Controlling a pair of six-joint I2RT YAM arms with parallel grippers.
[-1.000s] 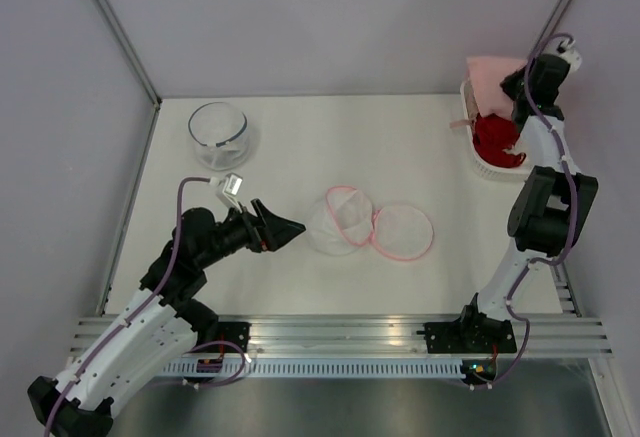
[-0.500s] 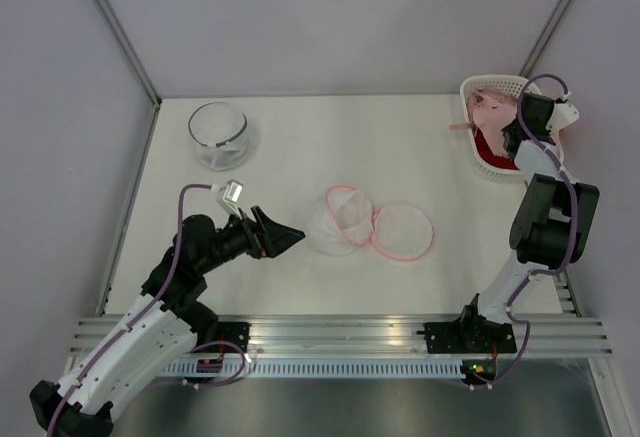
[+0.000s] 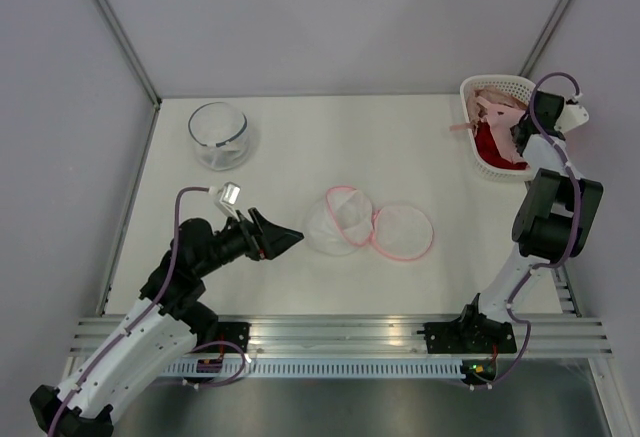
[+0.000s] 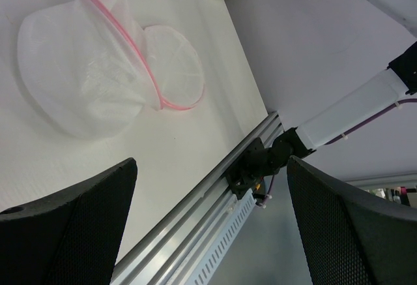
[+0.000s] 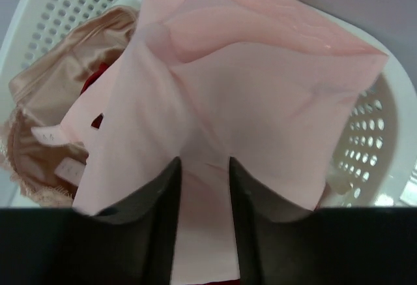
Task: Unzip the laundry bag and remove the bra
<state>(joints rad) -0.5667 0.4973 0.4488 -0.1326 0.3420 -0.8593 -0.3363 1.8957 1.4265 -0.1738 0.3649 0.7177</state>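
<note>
The bra (image 5: 260,89) lies bunched in the white lattice basket (image 5: 371,141), its long axis unclear, one strap (image 3: 460,127) pointing left over the rim. The right gripper (image 5: 202,167) has its jaws narrowly apart around the cloth; we cannot tell if they grip. If cloth snags as we lift, we drag it out. The left gripper (image 4: 208,187) has its jaws spread wide

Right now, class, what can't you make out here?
- Right wrist view: whether the right gripper grips the soft pale pink bra lying between its jaws.
- Top view: the red garment in the white lattice plastic basket, mostly under the bra.
- Left wrist view: basket cut by top edge.
</note>
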